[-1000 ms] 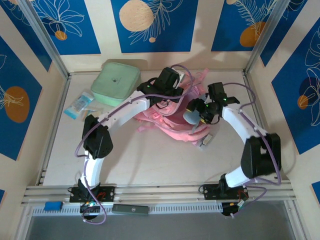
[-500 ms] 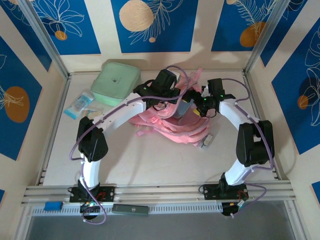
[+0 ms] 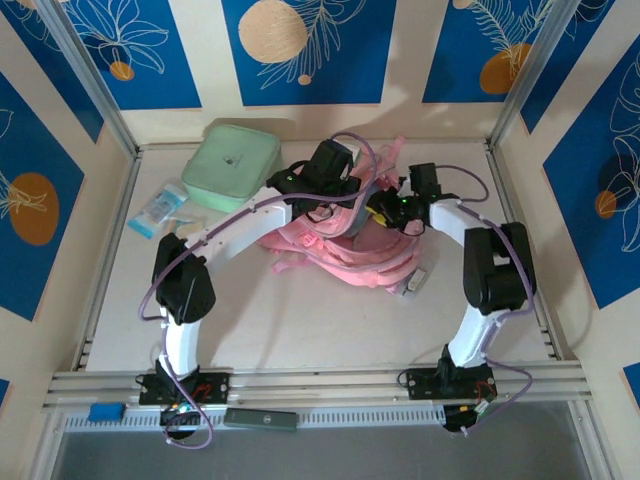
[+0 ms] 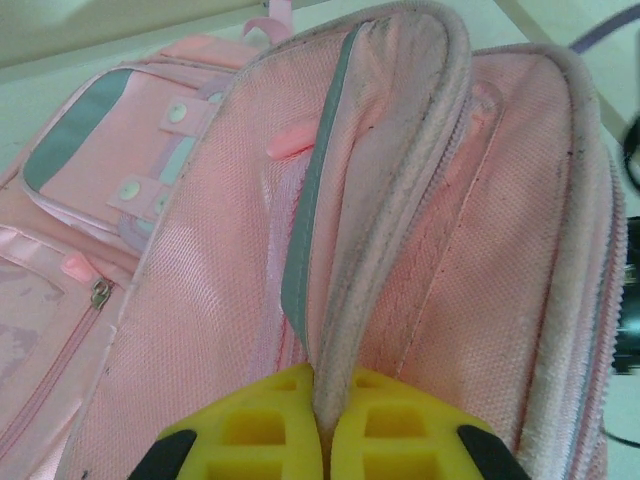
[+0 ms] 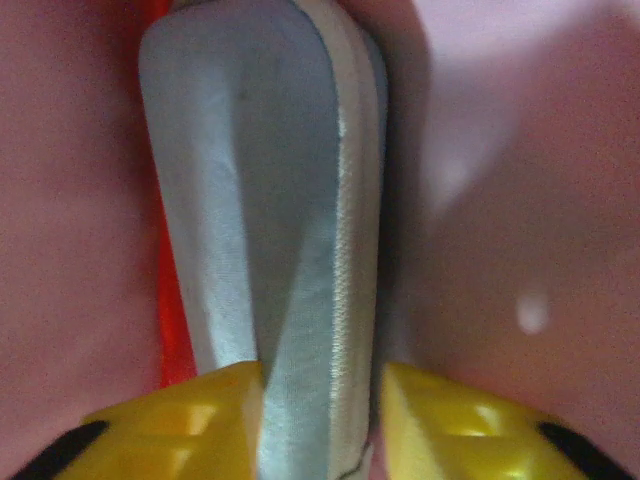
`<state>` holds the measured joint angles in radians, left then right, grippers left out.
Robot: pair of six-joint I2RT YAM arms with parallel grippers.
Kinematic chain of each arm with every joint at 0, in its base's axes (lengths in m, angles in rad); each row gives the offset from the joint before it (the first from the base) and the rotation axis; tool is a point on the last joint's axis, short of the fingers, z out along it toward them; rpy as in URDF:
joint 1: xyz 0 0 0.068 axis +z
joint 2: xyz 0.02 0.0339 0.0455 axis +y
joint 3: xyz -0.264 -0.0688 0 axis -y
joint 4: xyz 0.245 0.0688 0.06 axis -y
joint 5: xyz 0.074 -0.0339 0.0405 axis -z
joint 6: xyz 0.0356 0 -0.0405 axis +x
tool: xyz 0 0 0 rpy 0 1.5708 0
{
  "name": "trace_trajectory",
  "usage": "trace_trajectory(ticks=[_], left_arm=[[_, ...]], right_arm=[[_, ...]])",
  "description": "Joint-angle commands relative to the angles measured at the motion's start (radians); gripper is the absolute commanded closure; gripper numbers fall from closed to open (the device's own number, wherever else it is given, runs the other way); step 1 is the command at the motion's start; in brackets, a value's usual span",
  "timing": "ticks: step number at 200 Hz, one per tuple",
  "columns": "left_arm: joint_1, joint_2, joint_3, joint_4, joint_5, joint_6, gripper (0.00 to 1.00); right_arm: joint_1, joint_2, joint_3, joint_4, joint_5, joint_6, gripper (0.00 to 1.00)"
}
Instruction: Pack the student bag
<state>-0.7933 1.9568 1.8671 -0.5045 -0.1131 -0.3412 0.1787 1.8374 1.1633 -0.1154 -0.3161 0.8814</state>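
Note:
The pink student bag point(image 3: 340, 258) lies in the middle of the table, and its zip pockets and pale front panels point(image 4: 90, 170) face the left wrist camera. My left gripper point(image 4: 325, 425) is shut on the bag's piped zip edge point(image 4: 390, 200) and holds the opening up; from above it point(image 3: 352, 193) sits over the bag's top. My right gripper point(image 5: 320, 420) is inside the pink interior, closing on a flat grey-blue pouch point(image 5: 270, 200) edge-on between its fingers. From above, the right gripper point(image 3: 388, 207) reaches into the bag's mouth from the right.
A mint green square zip case point(image 3: 232, 162) lies at the back left. Small blue-and-white packets point(image 3: 160, 208) lie near the left rail. A small grey item point(image 3: 415, 283) sits by the bag's right edge. Metal frame posts stand at both back corners.
My right gripper has moved left and back into the bag's opening. My left arm shifted the bag's edge slightly and has held still since.

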Motion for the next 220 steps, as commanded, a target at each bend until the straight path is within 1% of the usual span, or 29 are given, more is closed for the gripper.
trace_trajectory(ticks=[1, 8, 18, 29, 43, 59, 71, 93, 106, 122, 133, 144, 155, 173, 187, 194, 204, 220], left_arm=[[0.000, -0.078, 0.008, 0.119, 0.004, -0.034, 1.00], [0.003, -0.079, 0.003, 0.120, 0.005, -0.042, 1.00], [0.002, -0.081, -0.007, 0.127, 0.010, -0.045, 1.00], [0.005, -0.081, -0.014, 0.130, 0.014, -0.047, 1.00], [0.006, -0.074, -0.016, 0.128, 0.021, -0.048, 1.00], [0.010, -0.064, -0.022, 0.130, 0.022, -0.053, 1.00], [0.010, -0.054, -0.031, 0.138, 0.036, -0.056, 1.00], [0.013, -0.017, -0.022, 0.146, 0.096, -0.063, 1.00], [0.019, 0.011, 0.000, 0.136, 0.160, -0.069, 0.90], [0.019, 0.023, 0.008, 0.129, 0.243, -0.075, 0.75], [0.022, 0.008, -0.013, 0.149, 0.309, -0.084, 0.66], [0.032, -0.020, -0.048, 0.200, 0.392, -0.097, 0.60], [0.053, -0.061, -0.091, 0.237, 0.447, -0.120, 0.55], [0.092, -0.152, -0.213, 0.296, 0.462, -0.161, 0.50], [0.120, -0.228, -0.329, 0.330, 0.419, -0.194, 0.48], [0.132, -0.264, -0.388, 0.346, 0.388, -0.218, 0.44], [0.151, -0.313, -0.476, 0.369, 0.326, -0.275, 0.42], [0.191, -0.367, -0.606, 0.449, 0.315, -0.351, 0.41]], right_arm=[[0.039, 0.045, 0.033, 0.115, -0.029, 0.054, 0.74], [0.042, 0.041, 0.015, 0.168, -0.052, 0.065, 0.76], [0.043, 0.018, -0.023, 0.238, -0.071, 0.071, 0.76], [0.033, -0.017, -0.048, 0.248, -0.077, 0.050, 0.74], [0.003, -0.068, -0.067, 0.174, -0.067, 0.021, 0.69], [-0.050, -0.147, -0.140, 0.170, -0.094, 0.012, 0.65], [-0.087, -0.212, -0.179, 0.128, -0.099, -0.006, 0.62], [-0.138, -0.318, -0.171, -0.114, -0.012, -0.086, 0.61], [-0.156, -0.369, -0.149, -0.238, 0.032, -0.129, 0.60], [-0.155, -0.444, -0.149, -0.305, 0.052, -0.171, 0.59], [-0.138, -0.496, -0.140, -0.385, 0.128, -0.182, 0.56], [-0.123, -0.534, -0.120, -0.486, 0.211, -0.176, 0.51], [-0.118, -0.562, -0.105, -0.556, 0.230, -0.183, 0.46], [-0.091, -0.598, -0.082, -0.631, 0.228, -0.204, 0.44], [-0.021, -0.603, -0.070, -0.673, 0.252, -0.218, 0.41], [0.018, -0.600, -0.071, -0.687, 0.258, -0.212, 0.40], [0.063, -0.594, -0.092, -0.672, 0.222, -0.196, 0.38], [0.129, -0.585, -0.145, -0.627, 0.204, -0.136, 0.37]])
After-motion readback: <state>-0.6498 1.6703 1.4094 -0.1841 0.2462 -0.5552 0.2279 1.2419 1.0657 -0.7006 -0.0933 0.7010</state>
